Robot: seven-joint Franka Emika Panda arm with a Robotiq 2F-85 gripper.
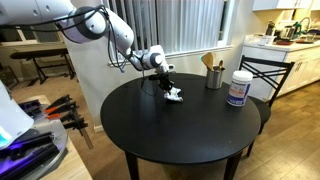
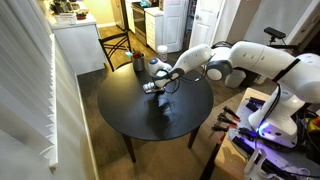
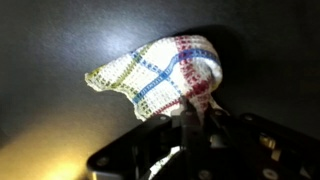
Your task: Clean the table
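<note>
The round black table (image 1: 170, 130) (image 2: 130, 115) fills the middle of both exterior views. A white cloth with blue, yellow and red checks (image 3: 165, 70) hangs bunched from my gripper (image 3: 185, 118), whose fingers are shut on its lower edge. In both exterior views the cloth (image 1: 174, 95) (image 2: 152, 86) touches or hovers just over the far part of the tabletop under the gripper (image 1: 166, 82) (image 2: 158, 80).
A metal utensil holder with wooden spoons (image 1: 213, 73) and a white tub with a blue label (image 1: 238, 89) stand at the table's far edge. A black chair (image 1: 268, 75) sits behind them. A white kitchen counter (image 1: 290, 50) is beyond.
</note>
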